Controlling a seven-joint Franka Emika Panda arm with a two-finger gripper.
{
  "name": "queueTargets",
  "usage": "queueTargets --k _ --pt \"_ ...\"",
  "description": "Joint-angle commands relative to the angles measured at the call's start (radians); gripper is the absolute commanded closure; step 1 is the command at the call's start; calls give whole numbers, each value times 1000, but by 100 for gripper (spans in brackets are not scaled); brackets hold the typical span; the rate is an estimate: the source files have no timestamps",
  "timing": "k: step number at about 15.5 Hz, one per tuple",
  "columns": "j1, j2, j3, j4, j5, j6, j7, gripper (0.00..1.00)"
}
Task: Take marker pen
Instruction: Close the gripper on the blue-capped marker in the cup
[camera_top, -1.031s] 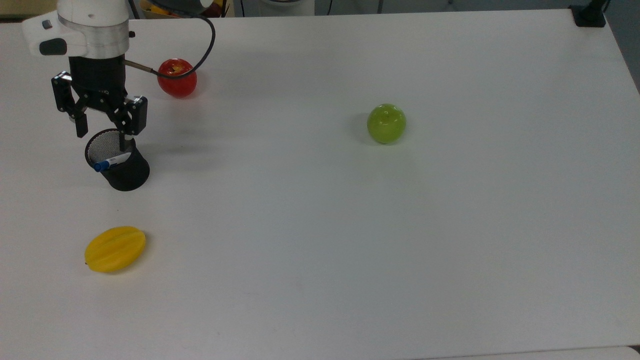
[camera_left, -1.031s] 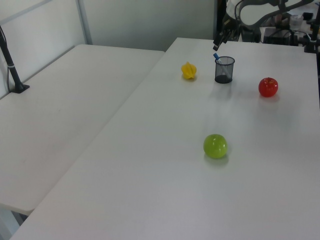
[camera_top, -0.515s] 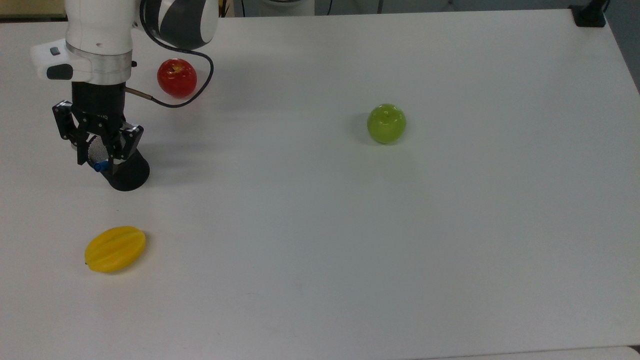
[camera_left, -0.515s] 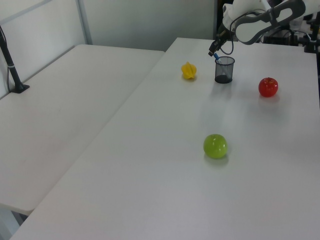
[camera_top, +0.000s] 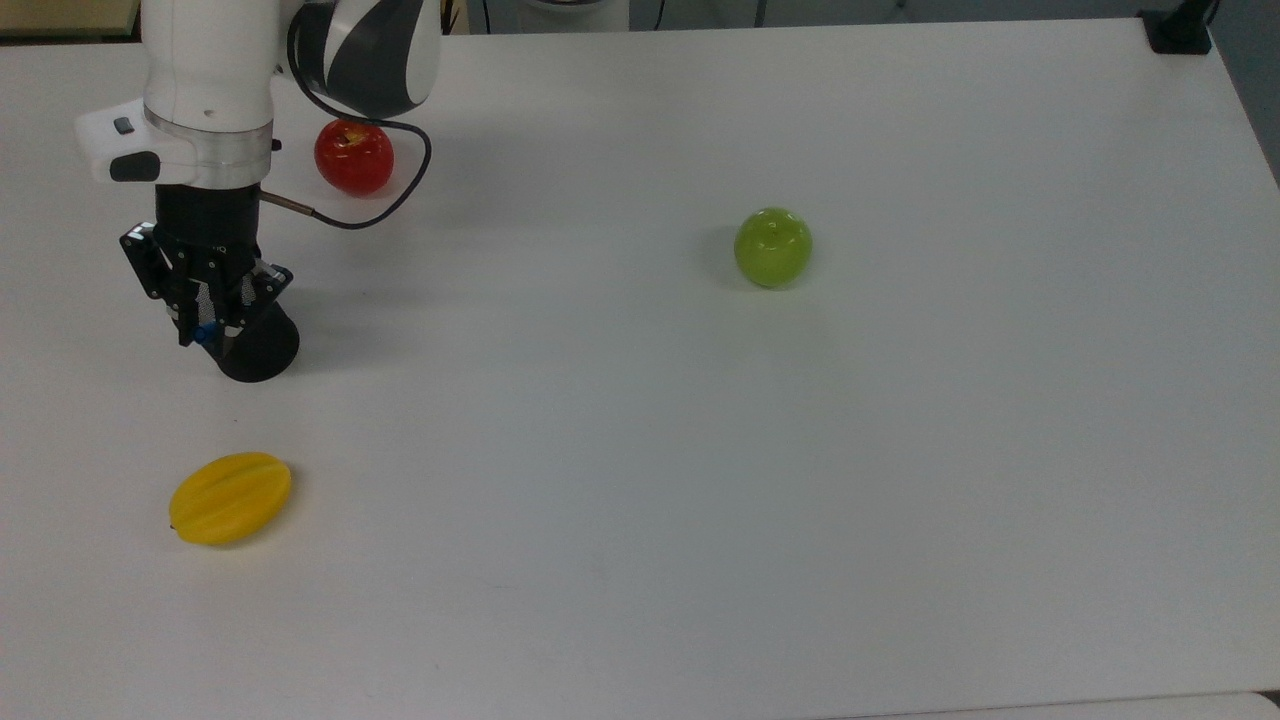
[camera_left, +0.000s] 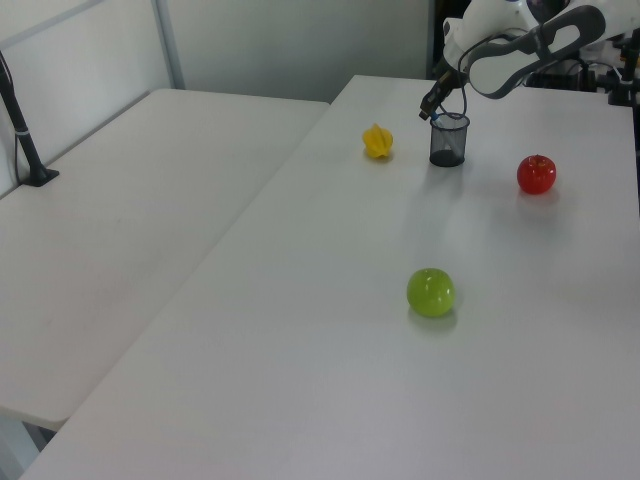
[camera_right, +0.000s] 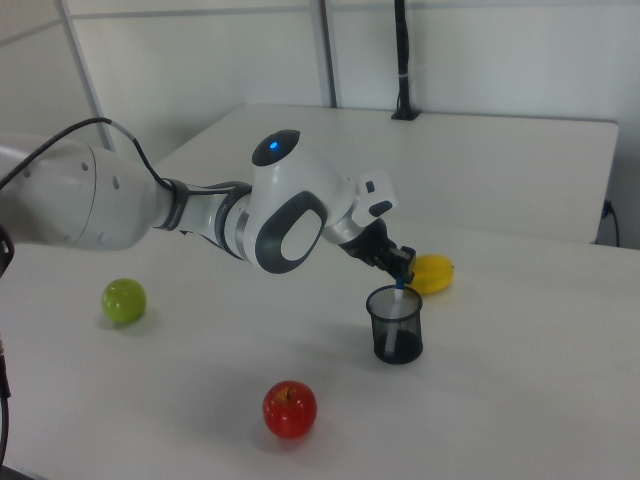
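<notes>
Since the earlier frame, tool has lowered over the mesh cup on the tabletop, fingers narrowed about the marker pen standing inside. Grasp step; next, apparently, a straight upward lift clear of the rim.

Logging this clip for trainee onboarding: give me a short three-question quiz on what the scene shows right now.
1. True or false: the marker pen lies flat on the table.
2. Which fruit is farthest from the black mesh cup? A red apple, B yellow fruit, C green apple.
3. What colour is the marker end at the tool?
Key: 1 false, it stands in the cup; 2 C; 3 blue.
</notes>
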Motion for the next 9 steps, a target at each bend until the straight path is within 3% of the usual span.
queueTargets --k 1,2,9 --pt "0 -12 -4 -28 -13 35 -35 96" --pt "-2 -14 -4 -28 -13 35 -35 100" --pt "-9 -86 -4 -22 -11 22 -25 100"
